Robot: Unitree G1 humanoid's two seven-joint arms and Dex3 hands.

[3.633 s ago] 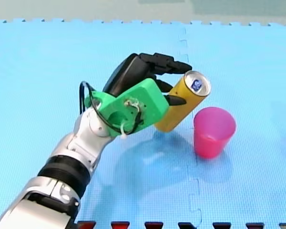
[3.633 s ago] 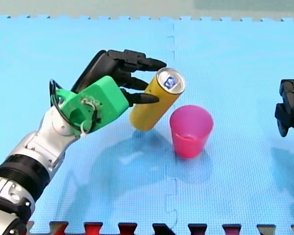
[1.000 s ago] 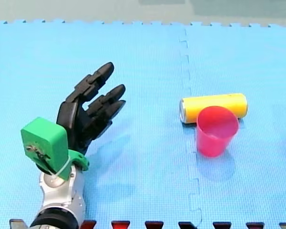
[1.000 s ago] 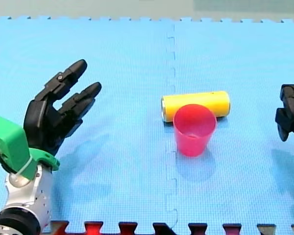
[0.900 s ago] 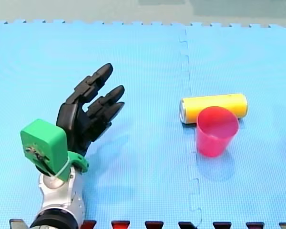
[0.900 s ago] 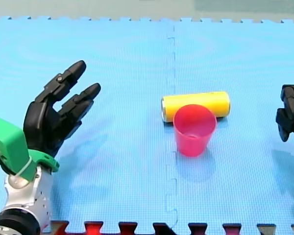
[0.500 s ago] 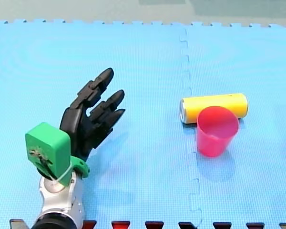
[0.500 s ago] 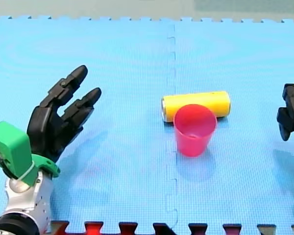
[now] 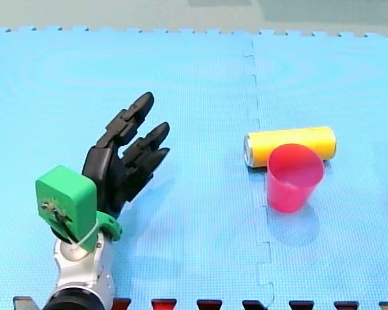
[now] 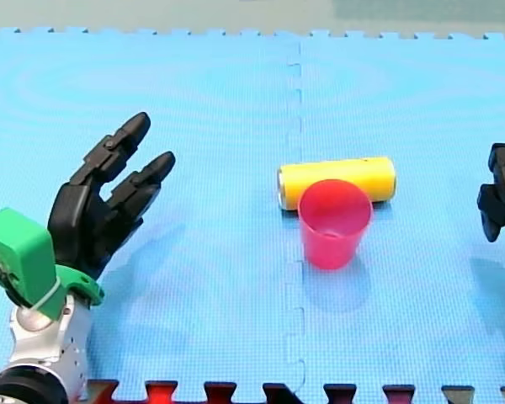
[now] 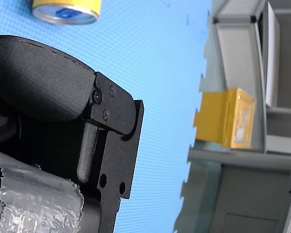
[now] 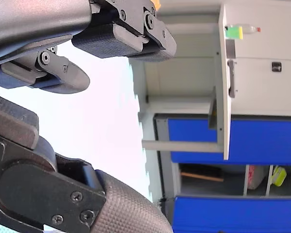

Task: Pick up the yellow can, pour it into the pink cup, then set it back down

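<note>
The yellow can (image 9: 291, 143) lies on its side on the blue mat, its top end facing left. It lies just behind the pink cup (image 9: 293, 179), which stands upright with its rim overlapping the can. My left hand (image 9: 126, 161) is held up at the lower left, well apart from both, and holds nothing. My right hand (image 10: 501, 198) sits at the far right edge, partly cut off. The first wrist view shows the can's silver top (image 11: 65, 10) beyond a black finger (image 11: 48, 87).
The blue foam mat (image 9: 181, 77) has a jigsaw seam (image 9: 253, 84) running front to back just left of the can. Its back edge is near the top of the head views. A yellow box (image 11: 230, 119) and grey shelving stand beyond the mat.
3.6 s ago my left hand held the can tilted toward the cup. Now the can lies behind the cup and the hand has let go and drawn back to the lower left.
</note>
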